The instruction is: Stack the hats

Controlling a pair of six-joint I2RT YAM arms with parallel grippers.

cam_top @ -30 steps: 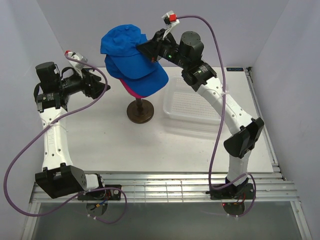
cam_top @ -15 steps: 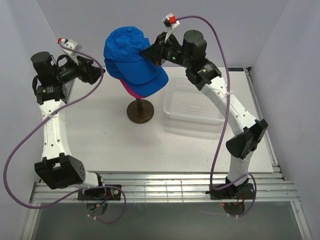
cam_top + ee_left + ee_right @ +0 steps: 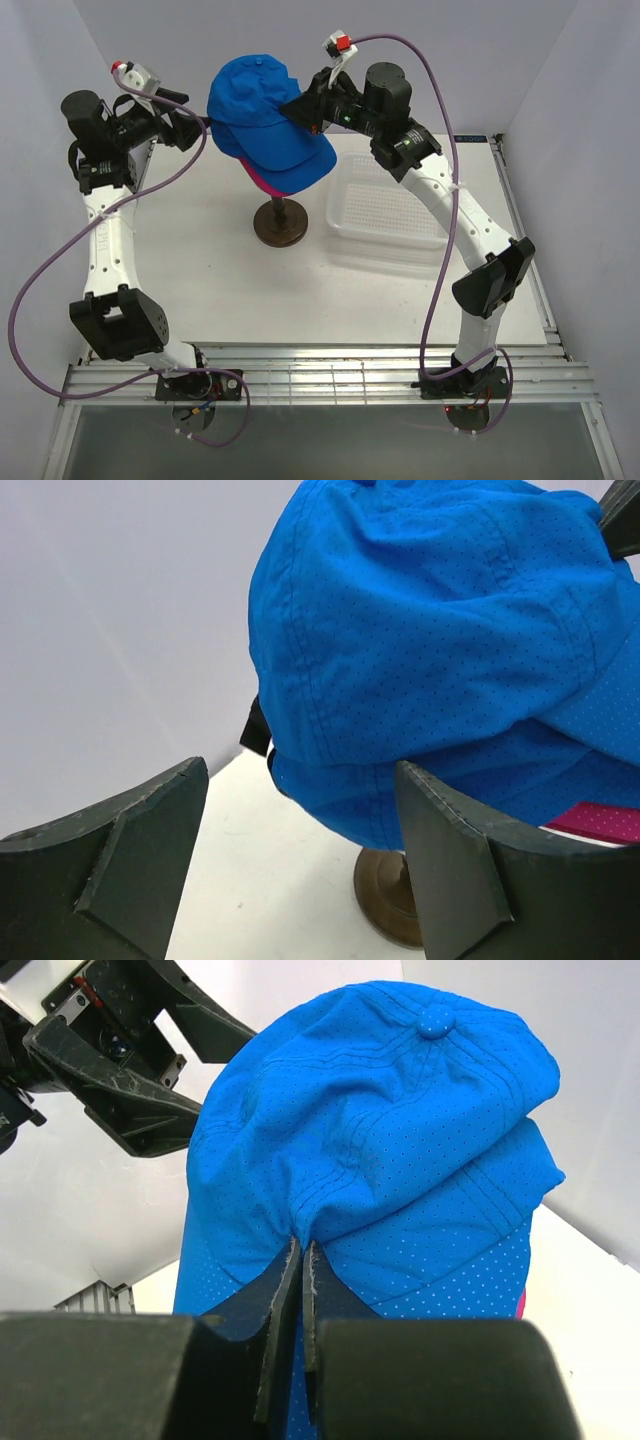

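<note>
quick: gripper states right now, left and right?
Left gripper: open, holding nothing.
Right gripper: closed, jaws pinching the fabric of the top blue cap.

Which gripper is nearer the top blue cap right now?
Right. The right gripper has its fingers shut on the top blue cap; the left gripper hangs open beside the cap's opposite side.
</note>
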